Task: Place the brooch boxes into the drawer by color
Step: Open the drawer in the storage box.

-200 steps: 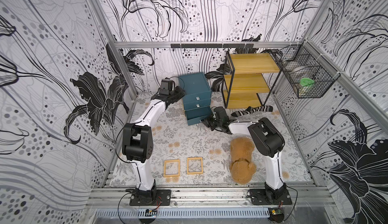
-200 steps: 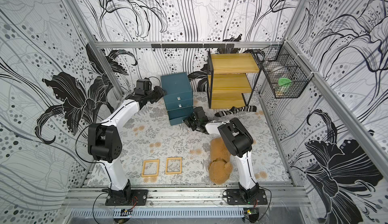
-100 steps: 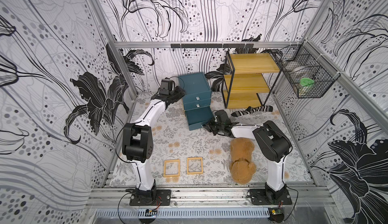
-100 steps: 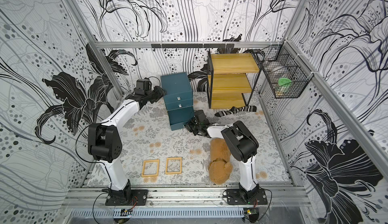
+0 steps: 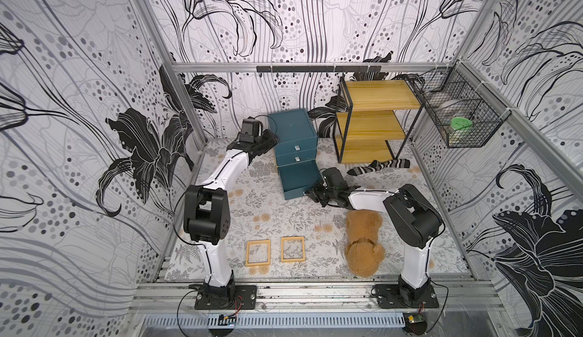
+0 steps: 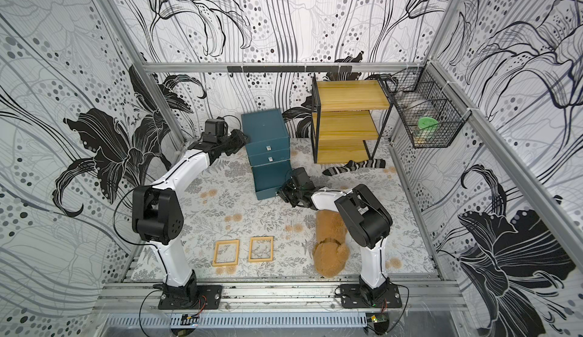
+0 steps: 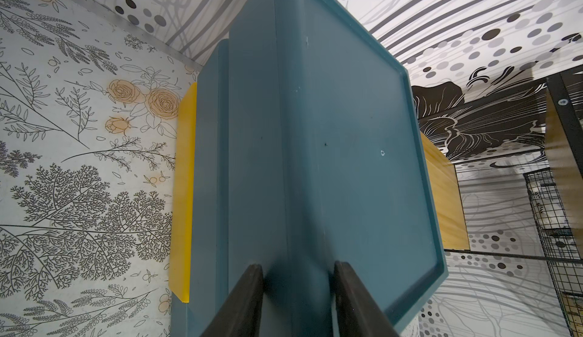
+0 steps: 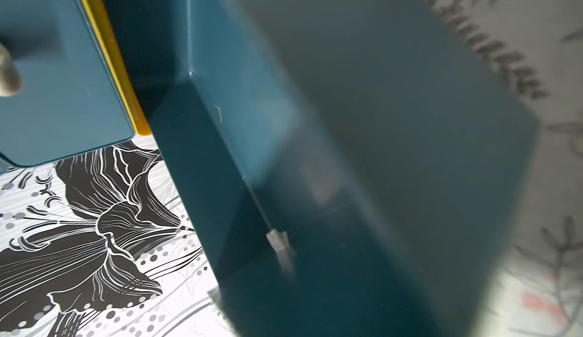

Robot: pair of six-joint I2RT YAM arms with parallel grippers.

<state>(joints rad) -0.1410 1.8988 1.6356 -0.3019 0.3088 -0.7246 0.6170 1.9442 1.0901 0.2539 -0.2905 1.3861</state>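
Top view: bottom drawer [image 5: 299, 179] farther out

The bench [image 5: 258, 212] wore a pale cover printed with grey sprigs and tan roses. Near its front edge, left of the middle, the left brooch box [image 5: 258, 253] and the right brooch box [image 5: 292, 249] lay flat, side by side and just apart, both yellow-tan. A brown teddy bear [image 5: 364, 244] lay to their right. At the far side stood the teal chest [image 5: 295, 130], its bottom drawer [image 5: 299, 177] pulled out over the cover. A yellow shelf rack [image 5: 372, 124] stood to its right, with a striped sock [image 5: 378, 166] at the rack's foot.
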